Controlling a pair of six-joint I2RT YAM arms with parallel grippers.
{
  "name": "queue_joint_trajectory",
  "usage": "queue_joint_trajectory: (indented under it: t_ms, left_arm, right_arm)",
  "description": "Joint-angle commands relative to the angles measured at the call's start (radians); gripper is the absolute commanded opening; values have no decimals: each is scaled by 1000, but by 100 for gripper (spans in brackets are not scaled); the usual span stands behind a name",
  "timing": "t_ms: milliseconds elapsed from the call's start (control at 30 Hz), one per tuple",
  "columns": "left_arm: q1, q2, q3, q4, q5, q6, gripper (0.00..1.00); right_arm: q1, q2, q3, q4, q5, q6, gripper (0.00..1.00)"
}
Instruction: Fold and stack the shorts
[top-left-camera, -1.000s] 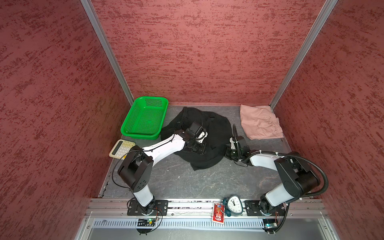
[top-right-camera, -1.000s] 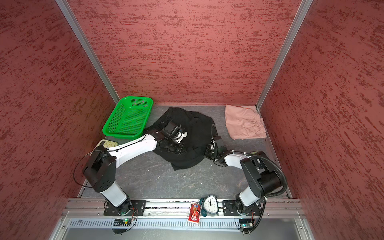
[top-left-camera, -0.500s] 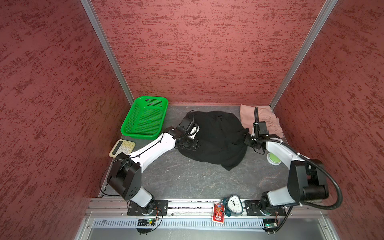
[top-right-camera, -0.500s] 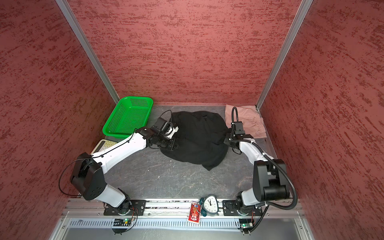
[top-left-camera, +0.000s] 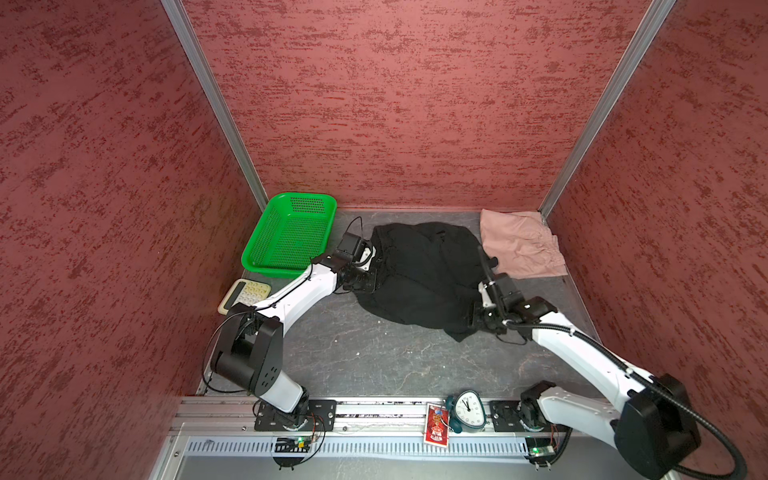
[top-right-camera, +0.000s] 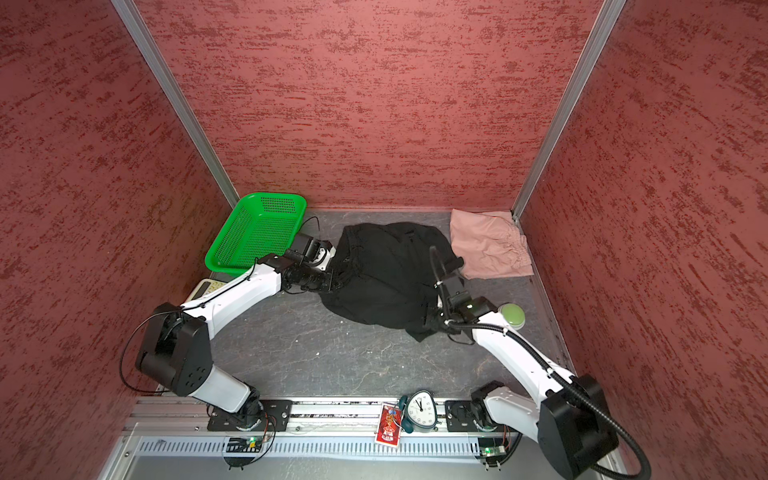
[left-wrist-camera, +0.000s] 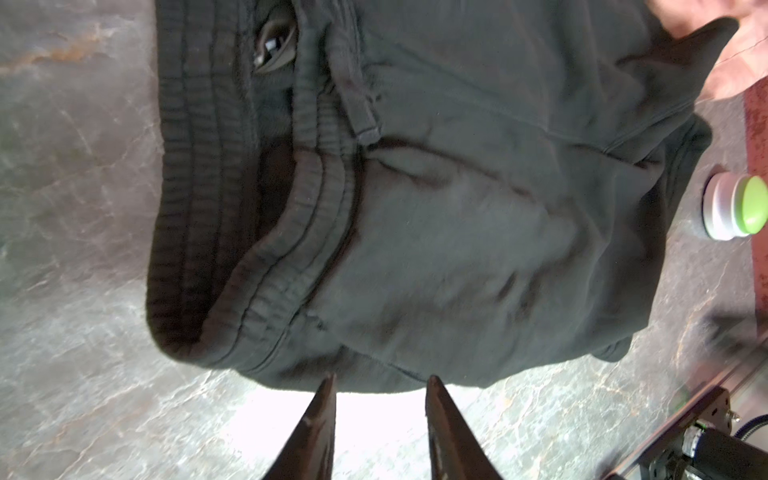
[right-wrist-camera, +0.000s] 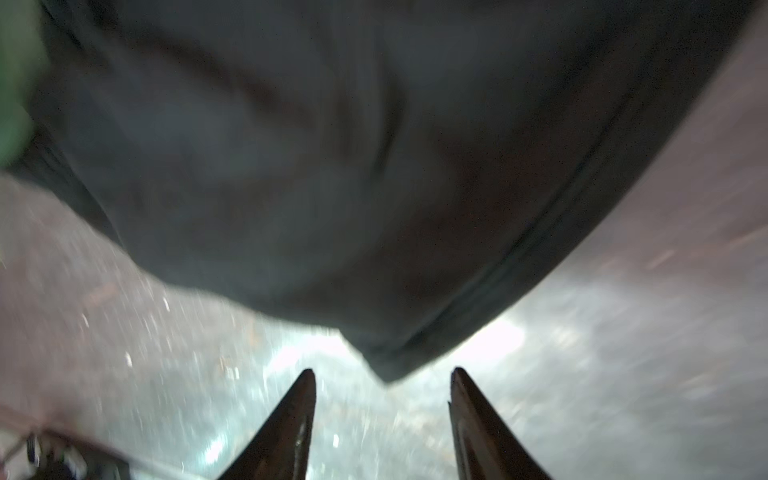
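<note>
Grey, stone-patterned desk (top-left-camera: 374, 357) carries both pairs. The black shorts (top-left-camera: 419, 278) sprawl in a loose, rumpled heap across the middle, not yet folded. The pink shorts (top-left-camera: 519, 247) lie flatter in the far right corner, their edge meeting the black cloth.

The black pair looks like thick jersey: soft, limp and fairly weighty for cloth, and not slippery. I'd expect it to sag and drag rather than keep a shape, so both ends need lifting at once. The ribbed waistband (left-wrist-camera: 199, 208) gapes open towards the left arm. Being doubled and firm, it seems the safest place to pinch. On the opposite side a stitched hem corner (right-wrist-camera: 386, 370) offers a similar edge.

The left fingers (left-wrist-camera: 320, 415) stand apart with nothing between them, their tips just at the cloth's edge. The right fingers (right-wrist-camera: 291, 415) are likewise spread and empty, and the hem corner pokes toward the gap without being pinched.
</note>
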Motion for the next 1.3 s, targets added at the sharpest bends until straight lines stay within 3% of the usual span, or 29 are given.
queue_joint_trajectory:
  t_ms: [0, 67, 267, 500, 600, 833, 1000, 1267]
  left_arm:
    - [6, 19, -15, 53, -61, 31, 39]
    - [19, 17, -26, 65, -73, 37, 47]
    - [27, 10, -58, 121, -89, 83, 54]
    - [28, 20, -94, 169, -71, 134, 65]
    - [30, 46, -96, 168, -98, 151, 69]
    - [32, 86, -66, 183, -120, 152, 71]
    - [34, 96, -68, 179, -124, 162, 71]
    - [31, 91, -102, 226, -81, 215, 72]
  right_arm:
    - [48, -17, -89, 71, -14, 204, 55]
    - [52, -32, -140, 185, -10, 258, 56]
    - [51, -11, -165, 300, 116, 288, 56]
    - [52, 42, -202, 460, 80, 293, 53]
    - [51, 73, -192, 437, 88, 288, 45]
    - [52, 60, -141, 238, 141, 279, 0]
    - [51, -18, -91, 48, 180, 287, 0]
    - [50, -35, -107, 73, 161, 283, 0]
